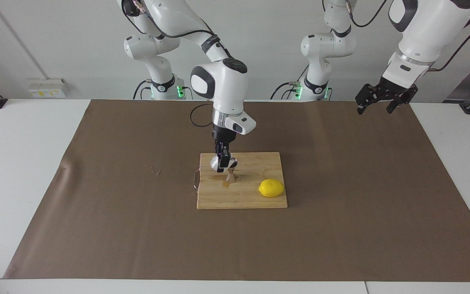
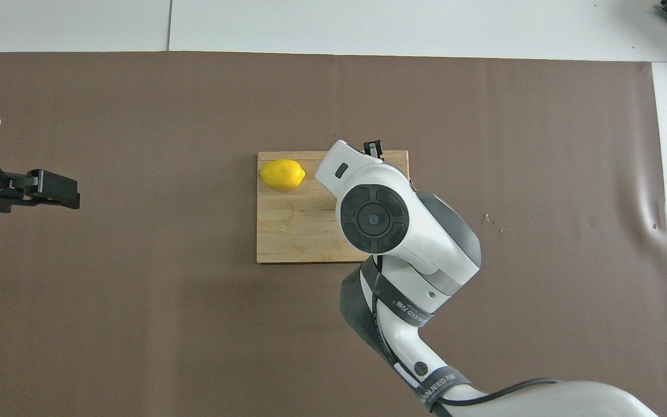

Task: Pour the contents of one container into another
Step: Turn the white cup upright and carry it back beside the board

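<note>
Right tool (image 1: 221, 162) clamped on the clear glass cup (image 1: 215, 163), held over the wooden board (image 1: 255, 198), just above and beside the steel jigger (image 1: 231, 175). Jigger stands upright on the board, toward the right arm's end; lemon (image 1: 271, 188) lies on the same board toward the left arm's end. Left tool (image 1: 375, 102) waits with fingers spread wide, empty, up over the brown mat (image 1: 361, 196) on the counter

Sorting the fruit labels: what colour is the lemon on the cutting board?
Bright yellow lemon; clearest in the facing view.
</note>
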`<control>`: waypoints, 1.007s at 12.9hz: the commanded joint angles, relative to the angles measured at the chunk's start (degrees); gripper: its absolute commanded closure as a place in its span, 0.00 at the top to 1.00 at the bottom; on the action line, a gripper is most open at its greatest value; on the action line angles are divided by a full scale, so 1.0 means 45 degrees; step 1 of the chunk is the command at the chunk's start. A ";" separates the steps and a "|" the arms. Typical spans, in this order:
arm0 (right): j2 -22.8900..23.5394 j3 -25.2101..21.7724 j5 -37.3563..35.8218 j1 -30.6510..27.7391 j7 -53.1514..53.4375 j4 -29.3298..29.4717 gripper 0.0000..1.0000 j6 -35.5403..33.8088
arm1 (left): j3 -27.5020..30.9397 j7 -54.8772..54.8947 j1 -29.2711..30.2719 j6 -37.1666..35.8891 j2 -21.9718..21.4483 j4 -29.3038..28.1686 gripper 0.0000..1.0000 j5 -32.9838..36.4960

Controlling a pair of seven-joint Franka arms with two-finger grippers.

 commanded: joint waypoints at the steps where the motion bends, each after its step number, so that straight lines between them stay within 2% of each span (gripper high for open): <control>1: -0.0193 0.0134 0.1240 -0.0543 -0.0664 -0.0080 0.00 0.0149 | -0.0038 0.0095 0.0138 -0.0093 -0.0334 -0.0350 1.00 -0.0125; 9: -0.0466 0.0134 0.4170 -0.1676 -0.3263 -0.0606 0.00 -0.0434 | -0.0038 0.0095 0.0138 -0.0093 -0.0353 -0.0350 1.00 -0.0125; 13: -0.0954 0.0134 0.6279 -0.2866 -0.4726 -0.1913 0.00 -0.0925 | -0.0038 0.0095 0.0138 -0.0093 -0.0354 -0.0350 1.00 -0.0125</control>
